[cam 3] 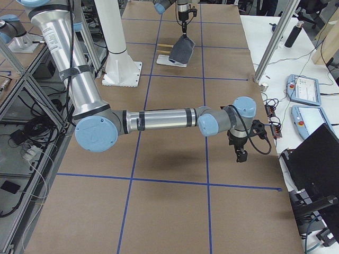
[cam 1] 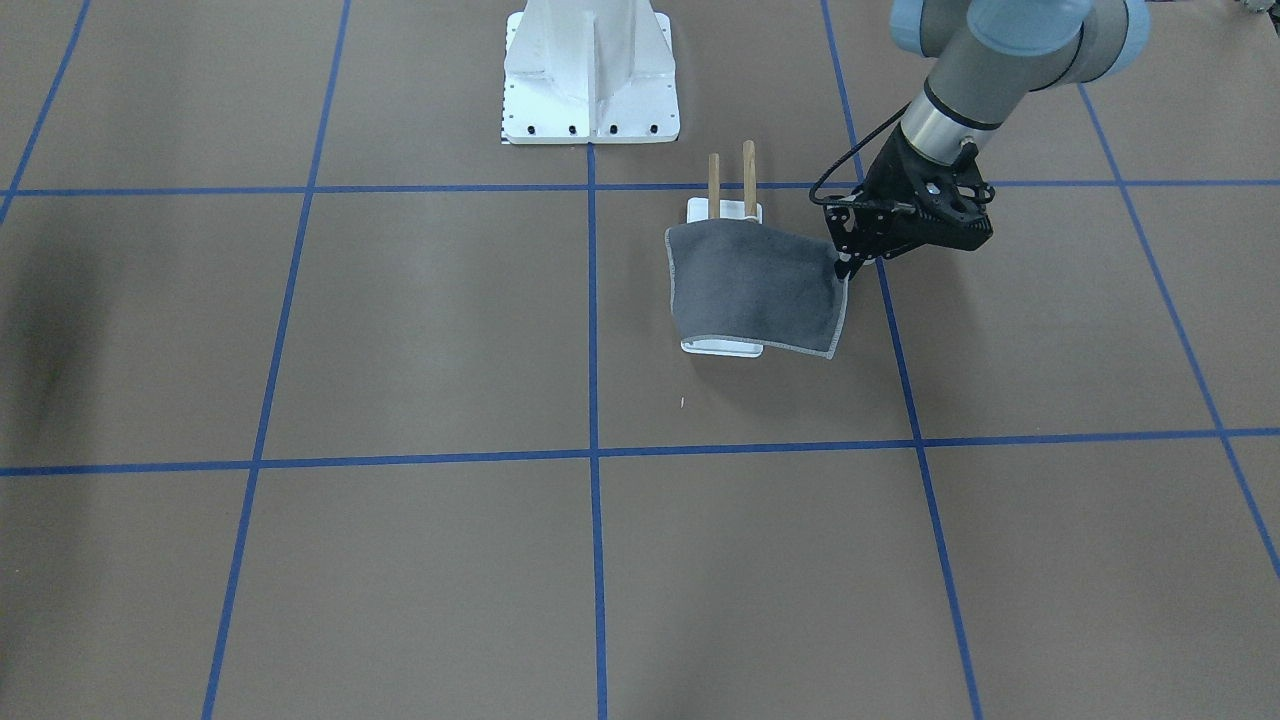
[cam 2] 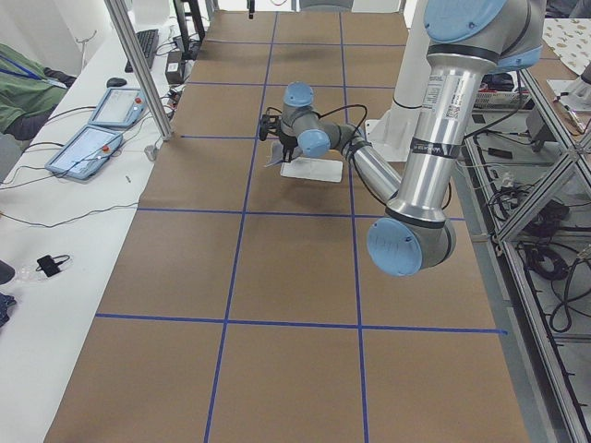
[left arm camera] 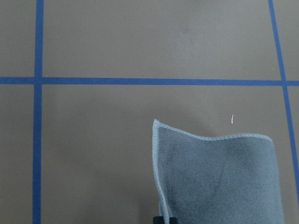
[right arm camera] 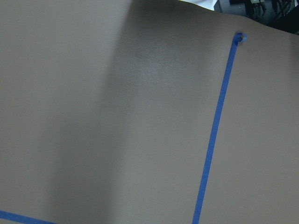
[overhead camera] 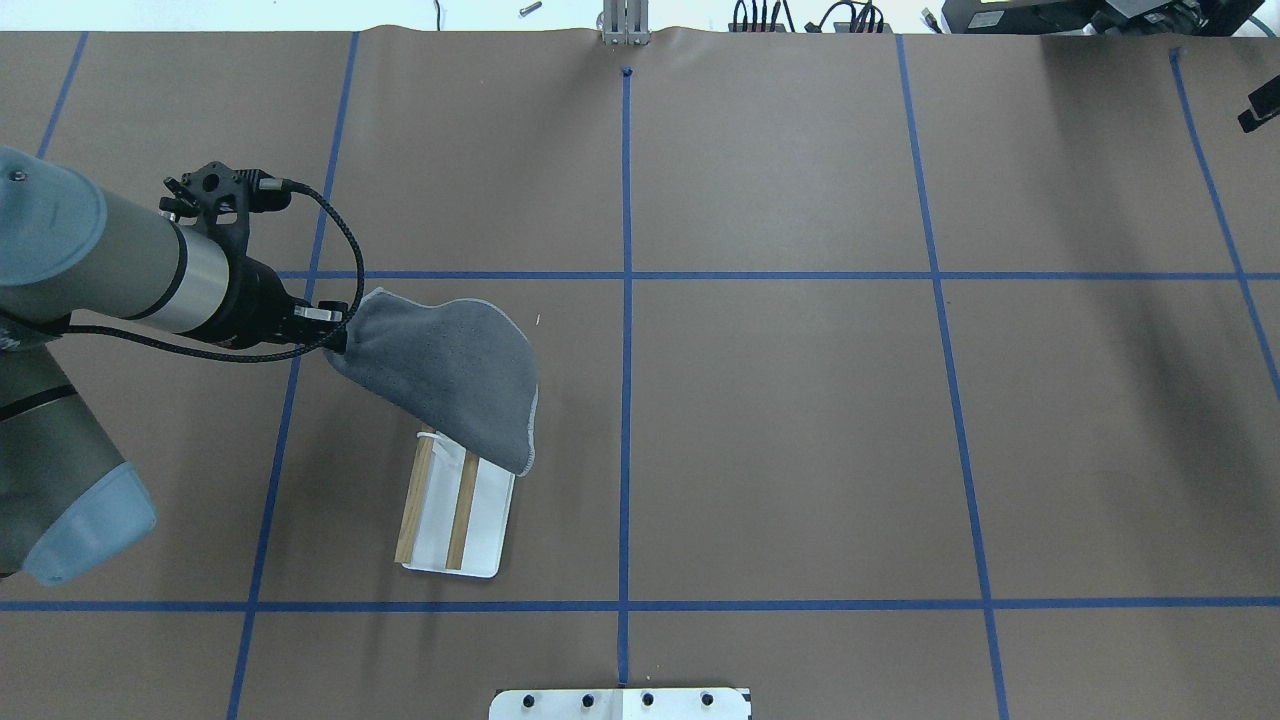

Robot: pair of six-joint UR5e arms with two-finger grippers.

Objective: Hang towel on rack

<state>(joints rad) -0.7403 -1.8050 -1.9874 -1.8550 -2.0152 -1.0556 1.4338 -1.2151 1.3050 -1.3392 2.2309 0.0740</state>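
Observation:
The towel (overhead camera: 450, 375) is a dark grey cloth with pale stitched edging. My left gripper (overhead camera: 335, 335) is shut on one corner and holds it up. The cloth hangs over the far end of the rack (overhead camera: 485, 525), a white base with two wooden bars (overhead camera: 412, 505). In the front view the towel (cam 1: 755, 290) covers the rack's middle, with the left gripper (cam 1: 845, 262) at its right corner. The left wrist view shows the towel (left arm camera: 219, 177) hanging below. My right gripper (cam 3: 241, 155) hovers far off near the table's edge; I cannot tell whether it is open or shut.
The robot's white base mount (cam 1: 590, 75) stands behind the rack. Blue tape lines (overhead camera: 626, 300) grid the brown table. A metal post (cam 3: 270, 47) and tablets (cam 3: 303, 87) stand on the side bench by the right arm.

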